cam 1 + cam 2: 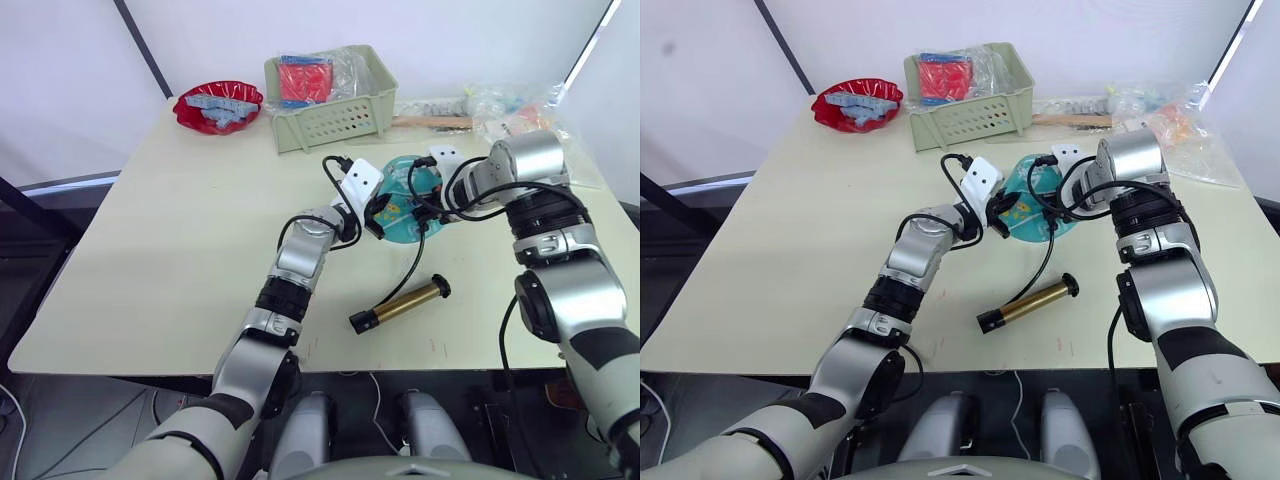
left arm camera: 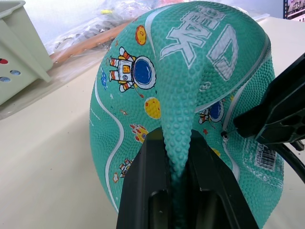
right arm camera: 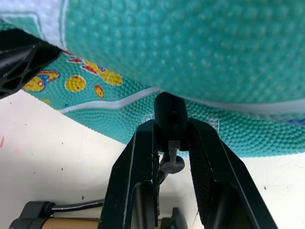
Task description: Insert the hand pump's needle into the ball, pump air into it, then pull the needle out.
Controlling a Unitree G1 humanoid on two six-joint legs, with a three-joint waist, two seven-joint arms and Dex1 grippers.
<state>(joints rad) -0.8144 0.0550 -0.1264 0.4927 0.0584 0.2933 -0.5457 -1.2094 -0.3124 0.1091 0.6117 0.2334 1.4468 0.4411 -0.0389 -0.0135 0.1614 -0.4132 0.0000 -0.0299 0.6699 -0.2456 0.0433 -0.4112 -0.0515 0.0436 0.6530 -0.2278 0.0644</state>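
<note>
Pale beige surface (image 1: 170, 260) against white walls; items stand along its far edge, the work is at centre.

Left hand (image 2: 178, 186): fingers (image 2: 143, 191) clenched on a pinched ridge of the ball (image 2: 190, 86), the soft teal skin squeezed up between them. The ball looks deflated and flattish, held up above the surface between the two hands, just beyond the hand pump.

Right hand (image 3: 171, 157): fingers (image 3: 136, 181) closed on the small black fitting of the needle (image 3: 170, 119), whose tip end sits pressed against the ball's skin next to a white seam. The metal pin itself cannot be made out. A thin black hose (image 1: 412, 262) runs from the fitting down to the hand pump (image 1: 400, 304).

Hand pump: lies flat on the surface near the front edge, touched by neither hand, gold-bronze tube with black caps, angled with its handle end toward the right arm.

Ball markings: large white block lettering across the top, seen inverted and only partly legible. Cartoon astronaut, planets and rockets printed on the teal. A white barcode label sits near the right hand's fingers; its print is too small to read.

Far edge: green basket (image 1: 330, 125) holding red packets, red dish (image 1: 218, 105) with grey-blue pieces, clear plastic bags (image 1: 1170, 125) and a wooden-handled tool (image 1: 432, 122).
</note>
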